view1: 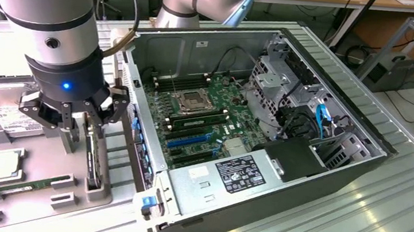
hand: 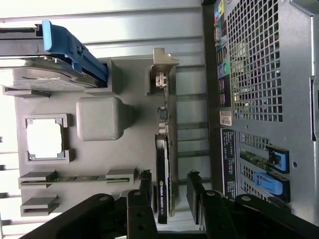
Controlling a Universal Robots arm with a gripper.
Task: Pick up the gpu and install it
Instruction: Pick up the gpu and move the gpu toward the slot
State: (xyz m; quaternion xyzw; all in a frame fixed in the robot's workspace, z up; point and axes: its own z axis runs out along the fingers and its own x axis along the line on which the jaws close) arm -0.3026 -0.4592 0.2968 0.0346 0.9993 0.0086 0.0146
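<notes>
The gpu (view1: 94,159) stands on its long edge in a slot of the grey parts tray (view1: 95,194), at the exterior view's left beside the open computer case (view1: 303,161). In the wrist view the gpu (hand: 166,169) is a thin black card with its metal bracket (hand: 162,74) at the far end. My gripper (view1: 88,129) hangs just over the card's near end, open. Its two black fingers (hand: 145,185) stand one on each side of the card, with a gap to it on both sides. Between them lies the gripper's midpoint (hand: 169,191).
On the tray lie a silver hard drive (view1: 12,121), a CPU (hand: 45,139), a green RAM stick (hand: 75,178) and a grey block (hand: 99,118). The case wall (view1: 142,144) rises close beside the card. The motherboard (view1: 199,115) lies inside the case.
</notes>
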